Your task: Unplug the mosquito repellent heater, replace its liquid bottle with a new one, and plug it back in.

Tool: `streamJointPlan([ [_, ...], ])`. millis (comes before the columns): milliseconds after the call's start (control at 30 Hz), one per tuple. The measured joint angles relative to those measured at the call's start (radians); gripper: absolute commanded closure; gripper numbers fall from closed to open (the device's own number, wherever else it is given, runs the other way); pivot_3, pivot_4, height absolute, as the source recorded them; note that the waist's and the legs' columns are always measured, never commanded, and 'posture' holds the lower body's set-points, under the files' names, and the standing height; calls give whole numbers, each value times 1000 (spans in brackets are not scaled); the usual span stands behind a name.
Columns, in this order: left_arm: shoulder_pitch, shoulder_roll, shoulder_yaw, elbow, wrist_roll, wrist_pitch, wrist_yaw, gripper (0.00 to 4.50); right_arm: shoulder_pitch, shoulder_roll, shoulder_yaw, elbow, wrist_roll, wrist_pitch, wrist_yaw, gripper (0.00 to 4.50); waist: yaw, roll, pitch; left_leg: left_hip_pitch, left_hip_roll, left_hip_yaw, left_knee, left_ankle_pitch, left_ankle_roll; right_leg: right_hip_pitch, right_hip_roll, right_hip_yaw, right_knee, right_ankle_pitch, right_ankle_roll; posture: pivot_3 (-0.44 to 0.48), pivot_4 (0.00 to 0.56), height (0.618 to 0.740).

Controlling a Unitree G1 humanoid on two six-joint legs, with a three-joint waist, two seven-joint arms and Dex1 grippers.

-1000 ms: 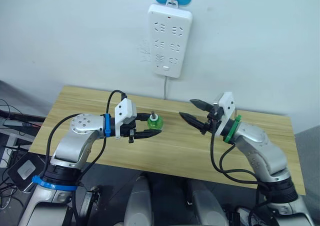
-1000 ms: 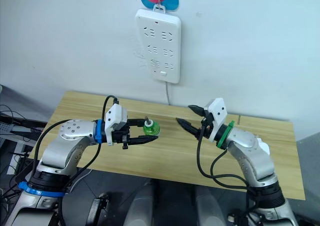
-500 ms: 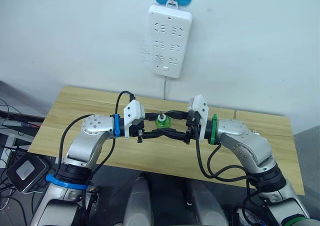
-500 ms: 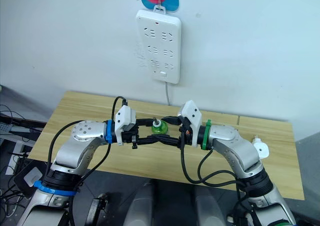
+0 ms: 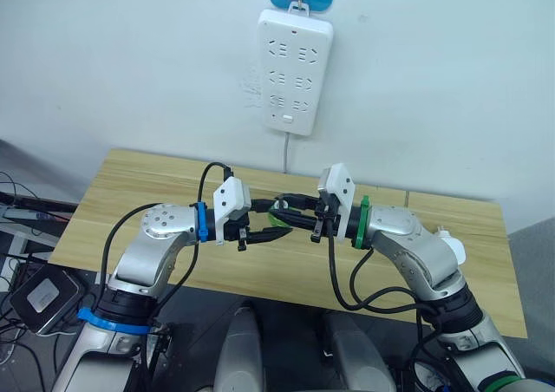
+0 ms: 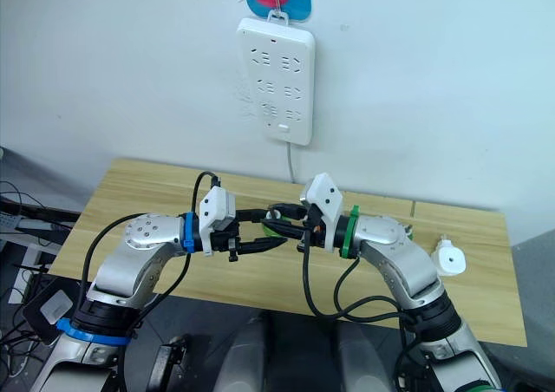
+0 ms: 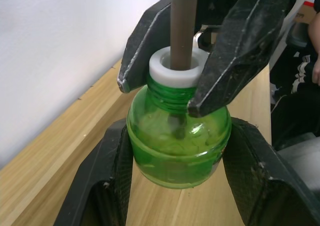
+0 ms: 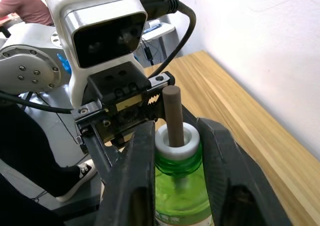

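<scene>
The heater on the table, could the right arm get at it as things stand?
Probably not at once: the right gripper is closed on the neck of the green bottle, which the left gripper also holds. The heater lies unobstructed beside that arm.

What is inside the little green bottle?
The clear green plastic bottle holds green liquid, and a grey-brown wick rod runs down through its white collar. The rod's lower end is blurred by the liquid.

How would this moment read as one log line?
left tool: shut on bottle | right tool: shut on bottle neck | heater: on table, unplugged
</scene>
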Motion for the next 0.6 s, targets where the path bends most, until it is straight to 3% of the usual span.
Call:
streamJointPlan([
  [167, -1, -2, 0, -3, -9, 2, -4, 2305, 17, 6, -37, -4, 39, 31, 5, 3632, 0, -3, -4, 0, 0, -1, 0, 0, 0, 0, 0, -1, 0, 1, -1, 61, 234, 740],
  [300, -2, -1, 18, -25, -44, 34, 5, 1120, 17, 47, -132, -18, 153, 139, -50, 3632, -1, -6, -6, 0, 0, -2, 0, 1, -1, 1, 0, -2, 2, 2, -3, 47, 231, 740],
  [433, 16, -35, 82, -90, -101, 92, 85, 0, 6, 120, -358, -17, 341, 300, -250, 3632, -1, -7, -11, 0, 0, -3, 0, 1, -2, 2, -1, -3, 2, 2, -3, 43, 234, 740],
  [600, 12, -167, 104, -178, -118, 99, 252, 0, -30, 243, -603, 24, 729, 453, -590, 3632, -1, -7, -13, 0, 0, -3, 1, 1, -2, 2, -1, -3, 2, 2, -3, 48, 242, 740],
])
